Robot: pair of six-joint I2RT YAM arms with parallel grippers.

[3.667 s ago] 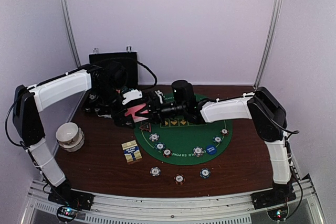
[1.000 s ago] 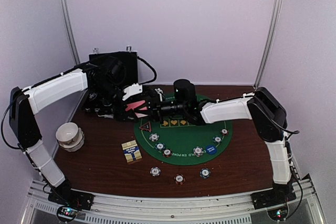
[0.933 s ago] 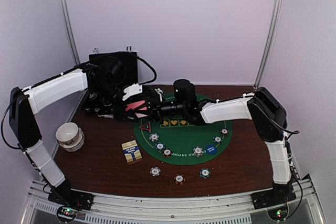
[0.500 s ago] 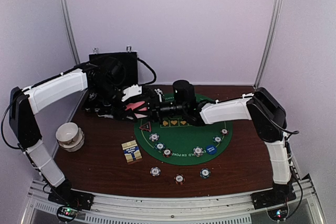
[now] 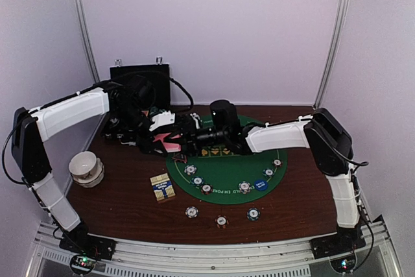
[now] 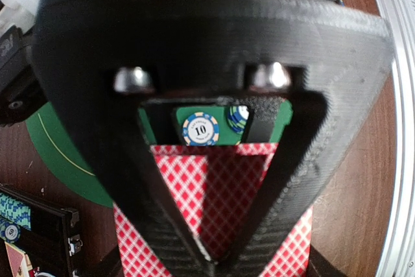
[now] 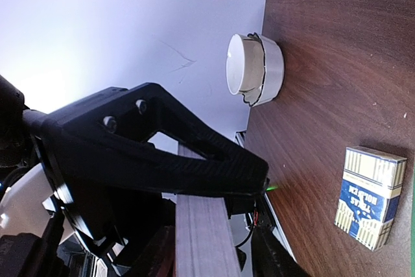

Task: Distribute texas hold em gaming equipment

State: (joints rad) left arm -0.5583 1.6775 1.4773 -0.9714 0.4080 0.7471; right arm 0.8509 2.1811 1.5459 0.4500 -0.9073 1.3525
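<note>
In the top view both arms meet over the back left rim of the green mat. My left gripper is shut on a stack of pink-backed playing cards, which spreads out either side of its fingers. My right gripper faces it. Its jaws stand either side of the stack's edge, with a gap showing on one side. Several striped-edge poker chips and a blue button lie on the mat. A chip marked 10 shows beneath the left wrist.
A white bowl sits at the left. A small card box lies beside the mat. The black chip case stands open at the back left. Three chips lie on the wood before the mat.
My left gripper has closed onto the card stack, and the right gripper's jaws have parted from it. Both wrists have stayed at about the same height.
</note>
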